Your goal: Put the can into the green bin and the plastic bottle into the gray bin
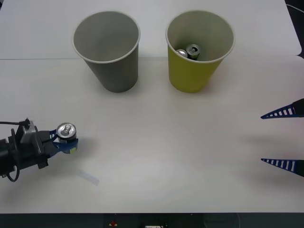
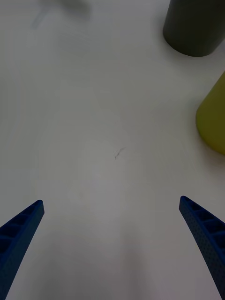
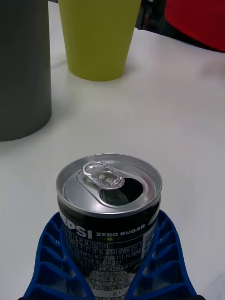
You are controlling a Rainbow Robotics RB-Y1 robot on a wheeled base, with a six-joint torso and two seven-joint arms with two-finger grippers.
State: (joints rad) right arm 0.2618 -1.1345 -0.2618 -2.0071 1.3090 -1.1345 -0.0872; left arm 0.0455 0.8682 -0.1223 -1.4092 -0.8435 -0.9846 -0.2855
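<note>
The can, silver-topped with a dark printed side, is held upright above the table's left front. My left gripper is shut on it, blue fingers hugging both sides. The gray bin stands at the back left of centre, nothing showing inside. To its right is the green bin. My right gripper hangs open over bare table at the right edge. A small clear object lies near the can; I cannot tell if it is the plastic bottle.
Two other cans lie inside the green bin. The white table stretches bare between both grippers and in front of the cups. Something red shows beyond the table's far edge in the left wrist view.
</note>
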